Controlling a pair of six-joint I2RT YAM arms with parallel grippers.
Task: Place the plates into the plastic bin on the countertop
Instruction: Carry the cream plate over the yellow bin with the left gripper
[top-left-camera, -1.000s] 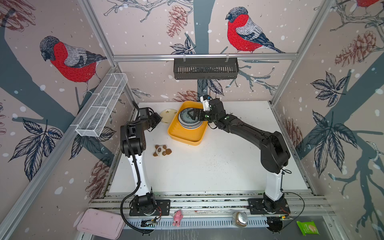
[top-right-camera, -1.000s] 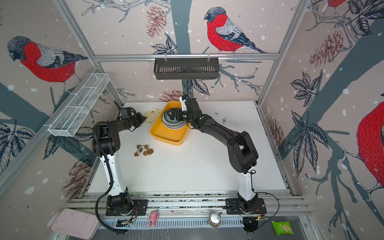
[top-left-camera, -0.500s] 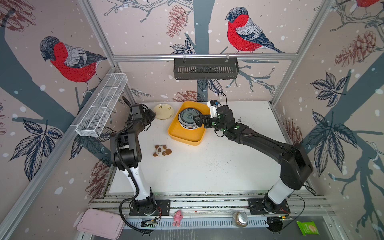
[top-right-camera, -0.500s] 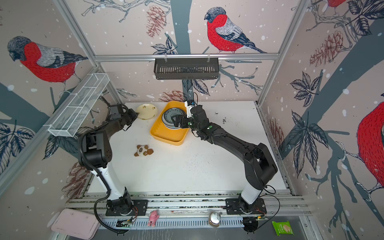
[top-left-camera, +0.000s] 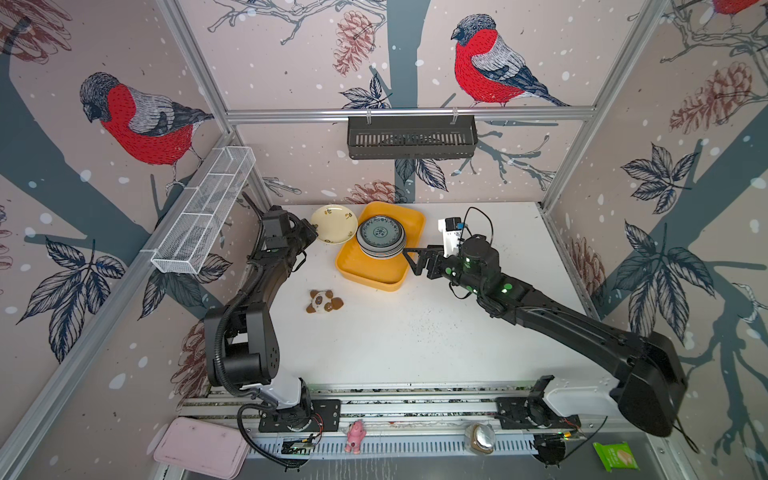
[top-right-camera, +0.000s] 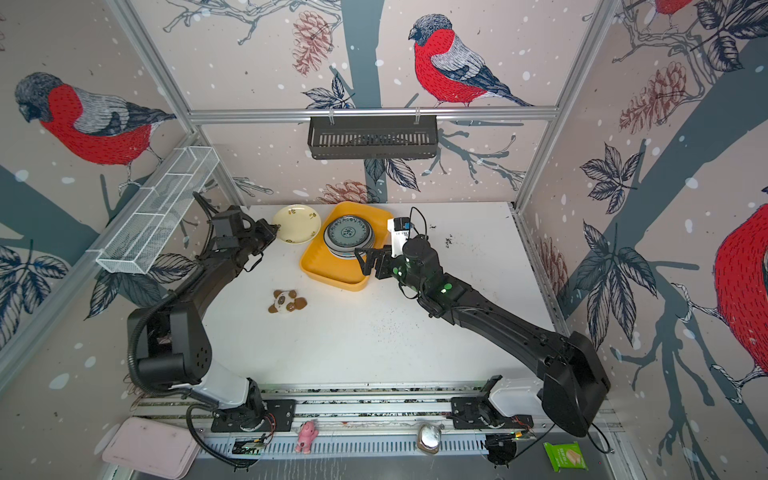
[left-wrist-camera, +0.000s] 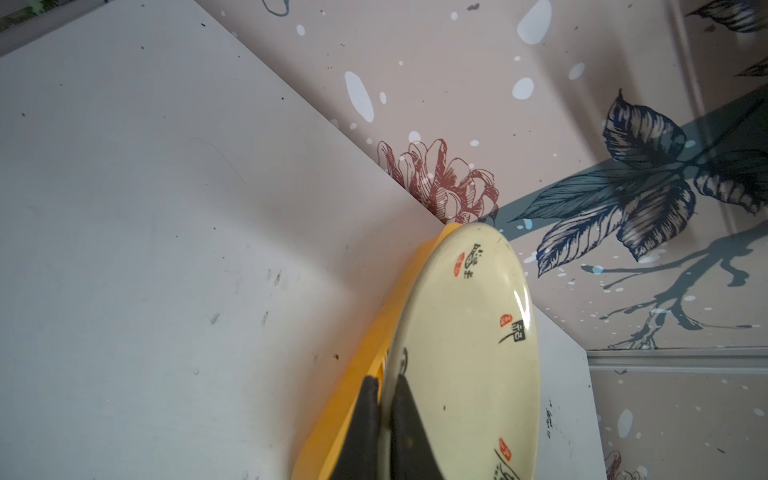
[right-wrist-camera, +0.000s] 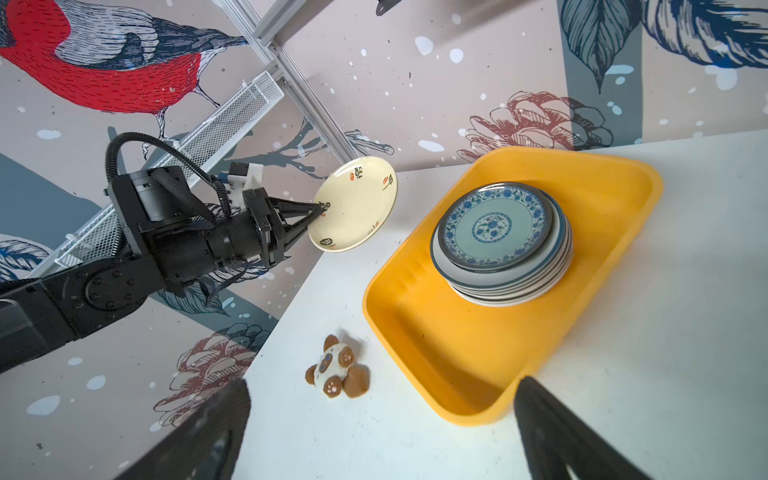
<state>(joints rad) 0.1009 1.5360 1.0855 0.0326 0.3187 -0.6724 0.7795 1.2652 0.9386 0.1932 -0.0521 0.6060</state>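
Note:
A small cream plate (top-left-camera: 333, 224) (top-right-camera: 296, 223) hangs tilted off the white countertop (top-left-camera: 395, 340), just left of the yellow plastic bin (top-left-camera: 374, 270) (top-right-camera: 332, 274). My left gripper (top-left-camera: 313, 232) (left-wrist-camera: 384, 380) is shut on its rim, as the right wrist view also shows at the cream plate (right-wrist-camera: 355, 208). Several plates sit stacked in the bin's far end, a teal patterned plate (top-left-camera: 380, 237) (right-wrist-camera: 496, 228) on top. My right gripper (top-left-camera: 409, 262) (right-wrist-camera: 380, 386) stands open and empty beside the bin's right rim.
A brown-and-white panda toy (top-left-camera: 325, 300) (right-wrist-camera: 337, 372) lies on the countertop in front of the bin's left side. A white wire basket (top-left-camera: 203, 216) hangs on the left wall and a black slotted basket (top-left-camera: 411, 137) on the back wall. The bin's near half (right-wrist-camera: 478, 353) holds nothing.
My right gripper has drawn back from over the stack in the bin to beside its right rim. The left arm has swung round, and the cream plate in its grip now shows fully.

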